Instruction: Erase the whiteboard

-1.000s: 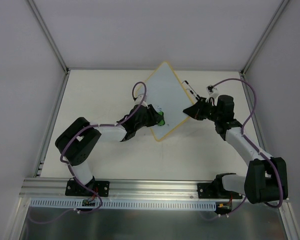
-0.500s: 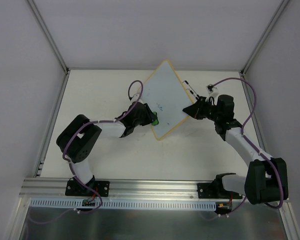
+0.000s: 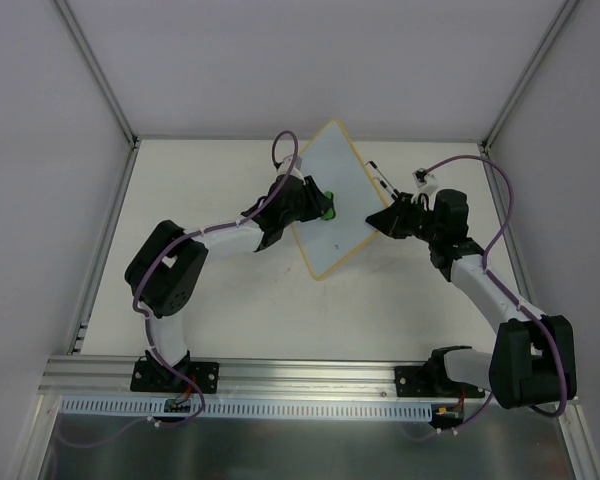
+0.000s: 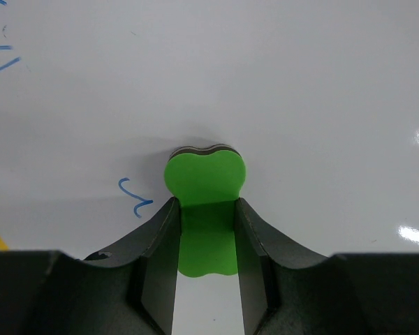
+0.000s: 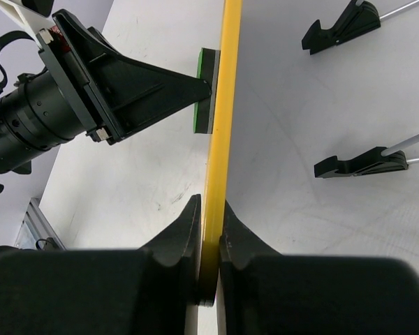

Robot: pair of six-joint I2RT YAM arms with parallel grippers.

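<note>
Grey walls enclose a pale table (image 3: 210, 300), where the whiteboard (image 3: 342, 190) sits tilted toward 12 o'clock. From 3 o'clock the right gripper (image 5: 208, 209) clamps its edge. The outstretched left gripper (image 4: 204, 204) pinches the green eraser (image 4: 204, 174) against the board, having slid it from the 6 o'clock end toward 12.

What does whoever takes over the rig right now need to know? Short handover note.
Left gripper: shut on the green eraser, which is pressed flat against the whiteboard.
Right gripper: shut on the whiteboard's yellow frame edge, steadying it.
Done: most of the board surface in the left wrist view is clean.
Left: blue strokes just beside the eraser, and more at that view's upper left. Wipe those, then check the rest of the board.
</note>
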